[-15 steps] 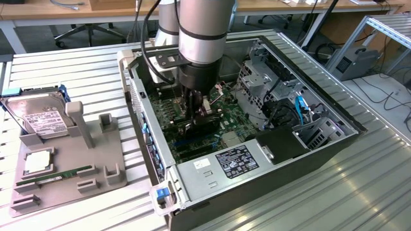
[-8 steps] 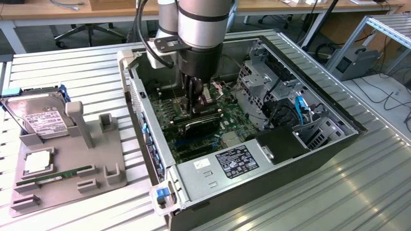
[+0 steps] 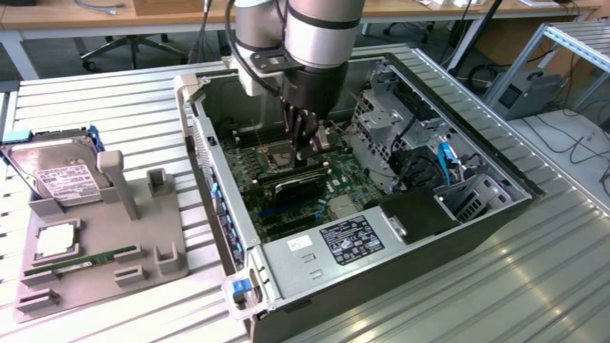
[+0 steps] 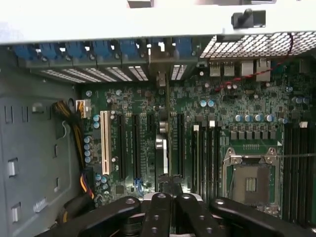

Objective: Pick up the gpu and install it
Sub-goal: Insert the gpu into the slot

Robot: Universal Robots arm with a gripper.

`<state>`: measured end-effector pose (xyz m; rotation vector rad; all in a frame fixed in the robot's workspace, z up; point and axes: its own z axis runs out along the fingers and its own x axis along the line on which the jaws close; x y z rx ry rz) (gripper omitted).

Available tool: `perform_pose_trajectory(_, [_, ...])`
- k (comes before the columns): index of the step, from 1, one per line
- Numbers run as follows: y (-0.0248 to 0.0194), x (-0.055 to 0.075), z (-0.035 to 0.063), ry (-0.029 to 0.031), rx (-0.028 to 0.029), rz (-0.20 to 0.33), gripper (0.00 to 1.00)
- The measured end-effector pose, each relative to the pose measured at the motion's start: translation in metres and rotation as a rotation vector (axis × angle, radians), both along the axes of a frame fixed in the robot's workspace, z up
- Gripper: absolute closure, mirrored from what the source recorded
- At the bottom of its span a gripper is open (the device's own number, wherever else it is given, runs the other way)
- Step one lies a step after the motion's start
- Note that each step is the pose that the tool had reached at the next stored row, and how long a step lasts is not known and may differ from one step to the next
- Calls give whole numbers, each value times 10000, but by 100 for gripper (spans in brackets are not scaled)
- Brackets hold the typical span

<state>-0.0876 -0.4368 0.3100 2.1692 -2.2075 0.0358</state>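
Observation:
The gpu (image 3: 293, 184) stands on edge in a slot of the motherboard (image 3: 333, 204) inside the open computer case (image 3: 401, 282). In the wrist view the gpu (image 4: 162, 143) is seen edge-on, running between the long black slots up to the rear bracket openings. My gripper (image 3: 311, 151) reaches down into the case right over the card's upper edge. Its black fingers (image 4: 157, 212) are shut together, tips just above the card's near end. I cannot tell whether they touch it.
A grey fixture tray (image 3: 143, 246) left of the case carries a hard drive (image 3: 62, 179), a RAM stick (image 3: 81, 263) and a CPU (image 3: 56, 239). Inside the case are a drive cage (image 3: 381, 121), a CPU socket (image 4: 249, 180) and yellow cables (image 4: 76, 133).

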Motion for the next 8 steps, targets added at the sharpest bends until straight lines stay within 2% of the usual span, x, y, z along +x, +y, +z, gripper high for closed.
perform_pose_trajectory(3, [0, 109, 0, 104, 1, 2, 89])
perform_pose_trajectory(8, [0, 142, 0, 131, 0, 1, 89])
